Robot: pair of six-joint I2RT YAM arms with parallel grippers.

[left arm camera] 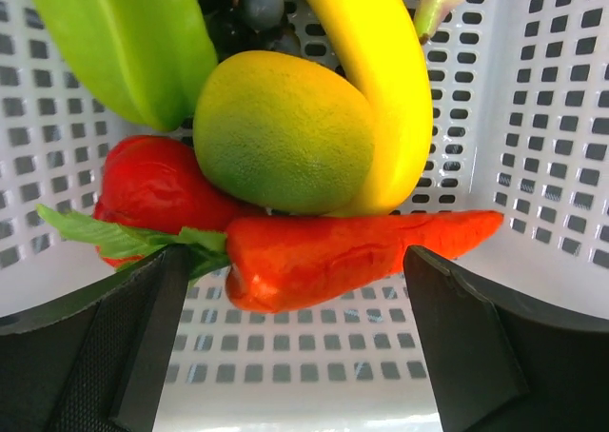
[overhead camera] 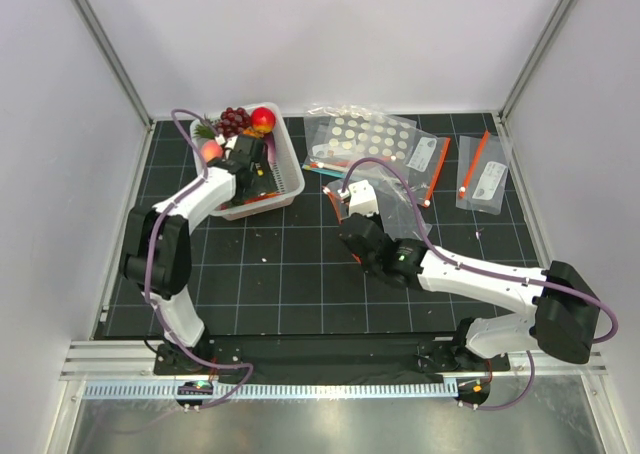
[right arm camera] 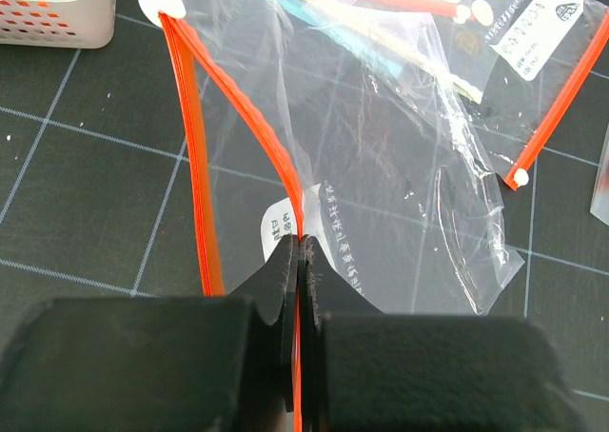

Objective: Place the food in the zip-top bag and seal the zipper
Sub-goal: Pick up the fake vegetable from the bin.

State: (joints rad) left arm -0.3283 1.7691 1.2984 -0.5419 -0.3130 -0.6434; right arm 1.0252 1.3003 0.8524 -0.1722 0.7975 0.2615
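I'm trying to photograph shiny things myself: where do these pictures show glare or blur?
Left wrist view: soft highlights on the banana and carrot, both sharp; the fingers of the left gripper look sharp too. Right wrist view: crinkles in the zip-top bag catch bright streaks; the right gripper, shut on it, is blurred. Top view: even light, faint shadows.

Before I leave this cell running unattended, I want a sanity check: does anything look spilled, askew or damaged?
Nothing spilled or broken. The food sits in the white basket. Only untidiness: the zip-top bag, pinched at its zipper by the right fingers, is crumpled and overlaps other bags behind it.
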